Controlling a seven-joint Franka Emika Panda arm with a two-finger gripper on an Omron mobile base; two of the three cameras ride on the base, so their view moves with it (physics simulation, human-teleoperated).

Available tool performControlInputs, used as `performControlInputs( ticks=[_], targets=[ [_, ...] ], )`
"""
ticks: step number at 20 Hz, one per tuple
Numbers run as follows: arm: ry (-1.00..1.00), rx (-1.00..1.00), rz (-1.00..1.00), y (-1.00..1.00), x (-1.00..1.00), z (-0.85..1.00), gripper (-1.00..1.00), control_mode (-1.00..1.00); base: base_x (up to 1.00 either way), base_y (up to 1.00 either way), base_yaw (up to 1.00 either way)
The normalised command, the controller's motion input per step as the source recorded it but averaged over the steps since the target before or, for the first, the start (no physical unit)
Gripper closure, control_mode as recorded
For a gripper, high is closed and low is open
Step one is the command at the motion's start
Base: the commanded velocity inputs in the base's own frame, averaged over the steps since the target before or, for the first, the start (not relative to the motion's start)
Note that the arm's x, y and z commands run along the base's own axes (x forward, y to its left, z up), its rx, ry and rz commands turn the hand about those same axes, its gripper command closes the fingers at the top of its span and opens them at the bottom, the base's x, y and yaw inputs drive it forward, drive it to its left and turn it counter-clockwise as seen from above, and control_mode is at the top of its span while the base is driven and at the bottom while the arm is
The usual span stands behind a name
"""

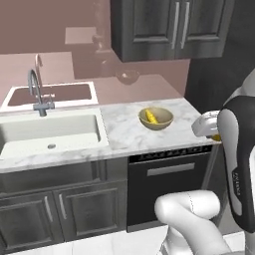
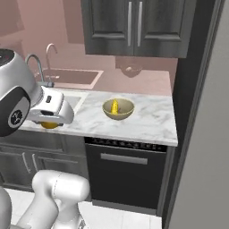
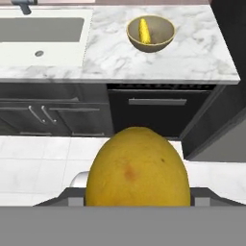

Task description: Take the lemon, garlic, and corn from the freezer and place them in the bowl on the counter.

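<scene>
Lemon (image 3: 137, 168): held between the gripper's (image 2: 50, 121) jaws, part-open around it, out in front of the counter's (image 1: 124, 132) edge.
Corn (image 1: 150, 117): lying inside the bowl (image 1: 162, 122).
Bowl: on the counter, right of the sink (image 1: 30, 130).
Dishwasher (image 3: 149, 113): below the counter, under the bowl.
</scene>
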Motion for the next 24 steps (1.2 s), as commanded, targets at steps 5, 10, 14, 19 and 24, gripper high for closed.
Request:
performControlInputs(
  ticks=[5, 10, 14, 19, 24],
  targets=[
    [0.00, 0.00, 0.00, 0.00, 0.00, 0.00, 1.00, 1.00, 0.55, -0.30, 0.00],
    [0.00, 0.00, 0.00, 0.00, 0.00, 0.00, 1.00, 1.00, 0.46, -0.47, 0.00],
    [0.00, 0.00, 0.00, 0.00, 0.00, 0.00, 1.00, 1.00, 0.40, -0.34, 0.00],
    [0.00, 0.00, 0.00, 0.00, 0.00, 0.00, 1.00, 1.00, 0.51, -0.13, 0.00],
    [0.00, 0.00, 0.00, 0.00, 0.00, 0.00, 1.00, 1.00, 0.56, -0.11, 0.00]
  ],
)
